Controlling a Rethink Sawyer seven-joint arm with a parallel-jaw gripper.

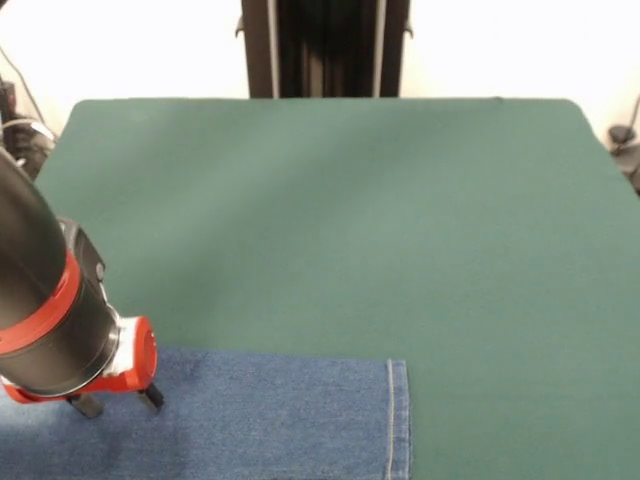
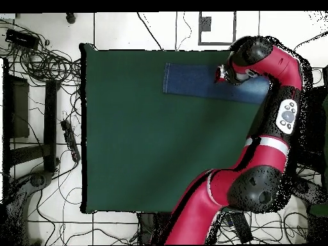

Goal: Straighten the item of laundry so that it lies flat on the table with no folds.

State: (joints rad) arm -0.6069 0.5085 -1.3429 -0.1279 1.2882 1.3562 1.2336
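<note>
The jeans (image 1: 270,415) run off the front view's bottom edge, one hemmed end showing; the arm (image 2: 282,96) covers their other end overhead. The hand (image 1: 118,402) points down onto the denim, fingers wide apart, gripping nothing. The jeans lie lengthwise along the green worktop (image 1: 380,220) edge farthest from the robot's base.

- The front view looks from across the table (image 1: 400,220) toward the robot's pedestal (image 1: 325,48), fairly near and angled down.
- The overhead view looks straight down from high up, taking in the whole table (image 2: 147,141) and the floor around it.
- Both share the table and the jeans (image 1: 290,420) (image 2: 192,80).
</note>
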